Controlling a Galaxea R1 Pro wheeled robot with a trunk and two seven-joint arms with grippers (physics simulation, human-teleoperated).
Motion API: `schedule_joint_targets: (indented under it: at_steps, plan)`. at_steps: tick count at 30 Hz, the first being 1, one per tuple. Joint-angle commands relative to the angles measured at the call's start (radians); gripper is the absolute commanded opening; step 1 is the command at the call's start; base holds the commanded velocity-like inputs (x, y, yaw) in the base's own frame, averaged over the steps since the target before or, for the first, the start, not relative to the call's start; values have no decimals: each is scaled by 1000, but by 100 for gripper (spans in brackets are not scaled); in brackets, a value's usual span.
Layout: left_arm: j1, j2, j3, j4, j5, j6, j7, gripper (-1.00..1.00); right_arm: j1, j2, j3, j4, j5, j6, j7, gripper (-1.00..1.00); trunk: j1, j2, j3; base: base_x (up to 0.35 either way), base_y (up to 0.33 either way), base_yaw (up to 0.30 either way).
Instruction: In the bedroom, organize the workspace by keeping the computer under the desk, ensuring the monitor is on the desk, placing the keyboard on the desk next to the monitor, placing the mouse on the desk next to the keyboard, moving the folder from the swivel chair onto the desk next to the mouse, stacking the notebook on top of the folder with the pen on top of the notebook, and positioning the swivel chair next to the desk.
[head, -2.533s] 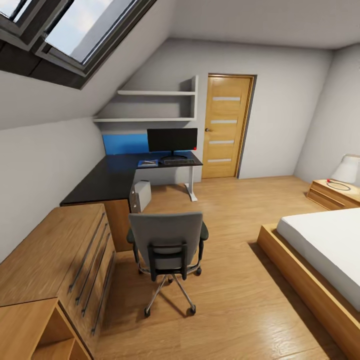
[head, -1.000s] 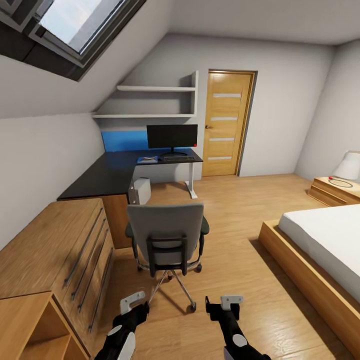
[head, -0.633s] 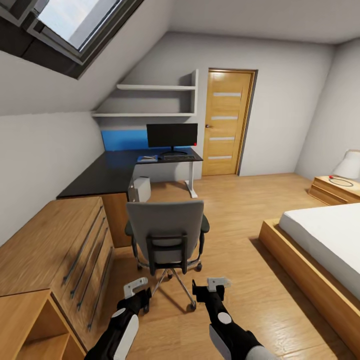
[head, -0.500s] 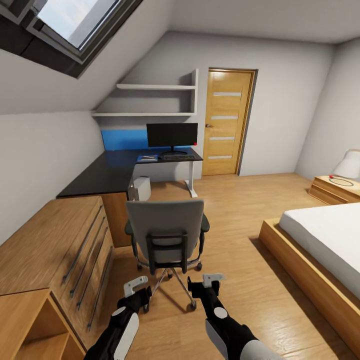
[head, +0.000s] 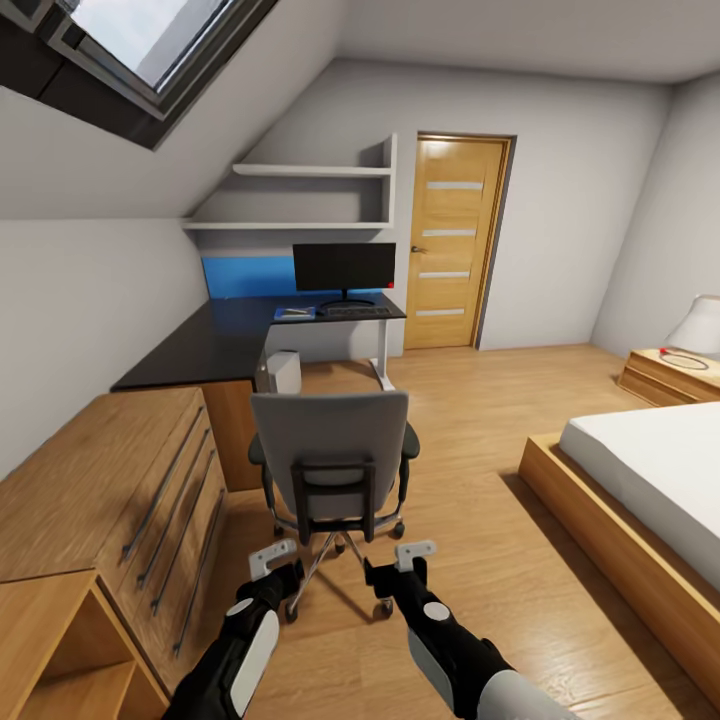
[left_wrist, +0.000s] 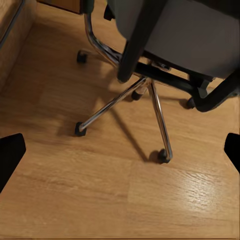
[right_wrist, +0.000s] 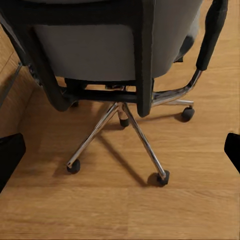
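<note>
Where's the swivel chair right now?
In the head view the swivel chair stands on the wood floor at center, its back toward the robot, just beyond both grippers, with the dresser to its left.

swivel chair (head: 333, 455) before desk (head: 220, 340) — monitor (head: 344, 268) on desk

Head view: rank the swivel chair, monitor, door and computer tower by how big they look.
1. Door and swivel chair: similar, and the chair is nearer, so unranked.
2. Monitor.
3. Computer tower, partly hidden by the chair.

Swivel chair (left_wrist: 165, 35) on chrome legs and casters above wooden floor (left_wrist: 100, 200), jaws apart
</note>
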Motion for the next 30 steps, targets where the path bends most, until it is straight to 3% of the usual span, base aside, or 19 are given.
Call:
schedule_joint_targets:
  at_steps: [1,7,14,15,22,30]
  plan:
    - [-1,0,-2,6,6,3,6,100,-1,0,8,-4,-9,9,-7,100,4,-8,-4,0,0,0]
    - [-3,0,-5,53,2,-1,4,100,-5,0,8,-28,-6,-21,-12,100,27,-50,-23,0,0,0]
    - [-25,0,-5,94,4,4,5,100,-75,0,7,17,-15,1,-17,100,54,-99,-45,0,0,0]
    - [-70,0,-4,169,5,4,4,100,-84,0,7,41,-14,-7,-16,100,58,-106,-48,0,0,0]
    - [-195,0,-4,312,8,4,0,100,-90,0,6,56,-13,-12,-15,100,84,-155,-70,0,0,0]
    - [-233,0,-2,367,14,-5,-3,100,-90,0,6,57,-13,-11,-15,100,115,-211,-95,0,0,0]
